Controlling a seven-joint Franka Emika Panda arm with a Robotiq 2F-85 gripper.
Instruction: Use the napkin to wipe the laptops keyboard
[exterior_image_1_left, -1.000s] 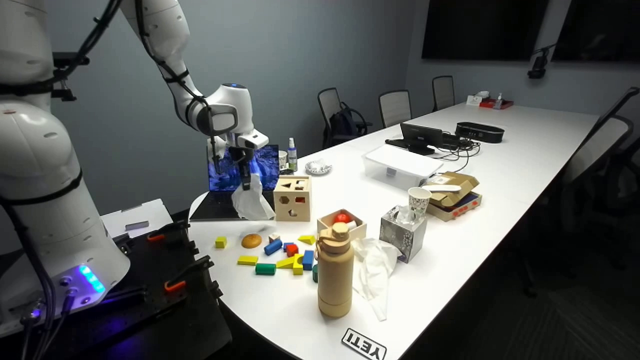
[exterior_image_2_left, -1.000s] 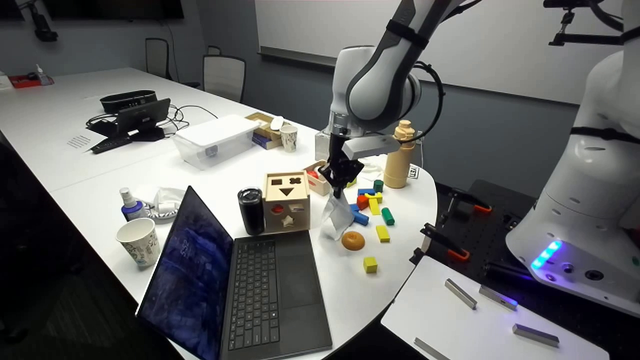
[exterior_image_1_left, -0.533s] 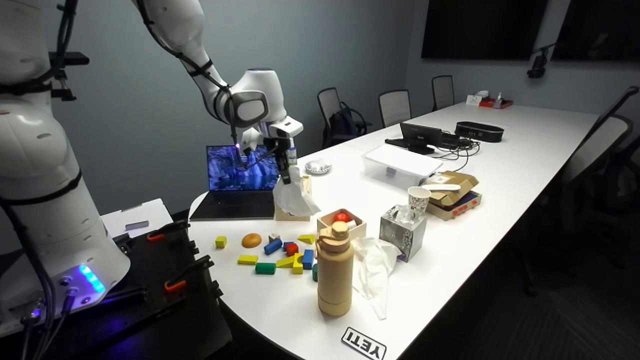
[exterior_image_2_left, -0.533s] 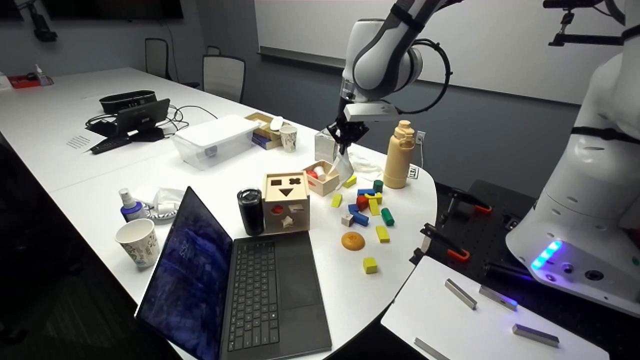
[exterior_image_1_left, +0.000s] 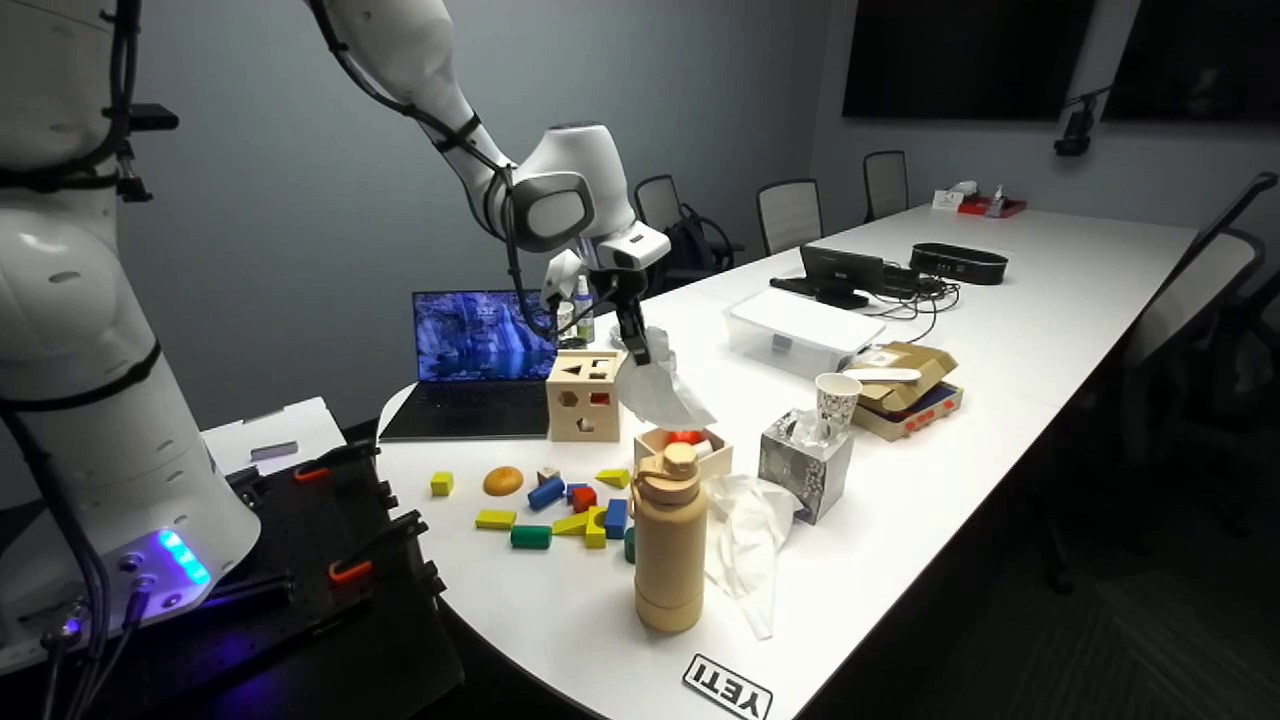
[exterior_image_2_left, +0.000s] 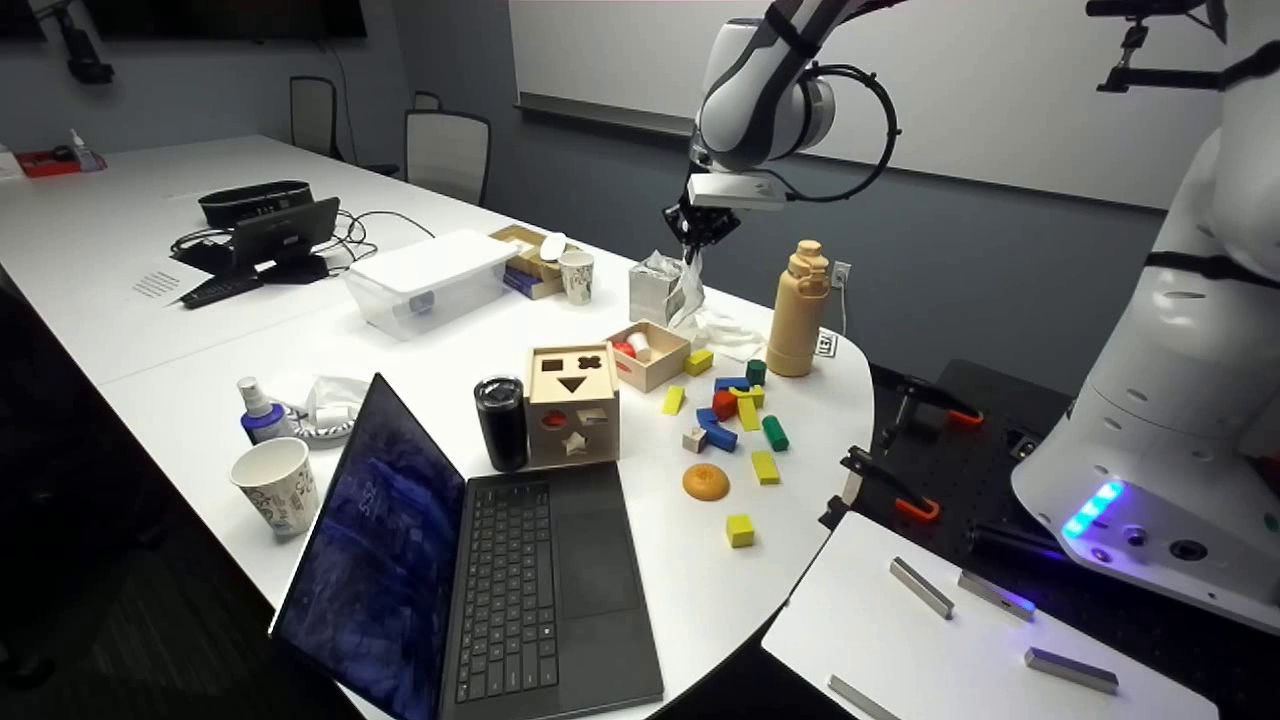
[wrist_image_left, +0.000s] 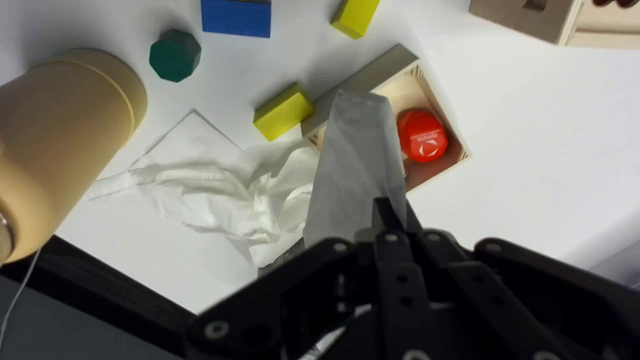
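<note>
My gripper (exterior_image_1_left: 640, 352) is shut on a white napkin (exterior_image_1_left: 660, 392), which hangs from the fingertips. In the wrist view the gripper (wrist_image_left: 395, 215) pinches the napkin (wrist_image_left: 356, 160) above the small wooden box. In an exterior view the gripper (exterior_image_2_left: 690, 252) and held napkin (exterior_image_2_left: 688, 292) are in front of the tissue box. The open black laptop (exterior_image_1_left: 485, 335) stands at the table's end, away from the gripper. Its keyboard (exterior_image_2_left: 510, 590) is uncovered. Another crumpled white napkin (exterior_image_1_left: 742, 545) lies on the table; it also shows in the wrist view (wrist_image_left: 210, 190).
A wooden shape cube (exterior_image_2_left: 572, 410) and a black tumbler (exterior_image_2_left: 502, 425) stand beside the laptop. A small wooden box (exterior_image_2_left: 655, 372) holds a red item. A tan bottle (exterior_image_1_left: 670, 550), a tissue box (exterior_image_1_left: 805, 470), an orange bun-like object (exterior_image_2_left: 706, 482) and several coloured blocks are nearby. A paper cup (exterior_image_2_left: 277, 485) is behind the screen.
The gripper has moved with the napkin away from the laptop, past the wooden cube and over the small box towards the tissue box. The laptop and table objects have not moved.
</note>
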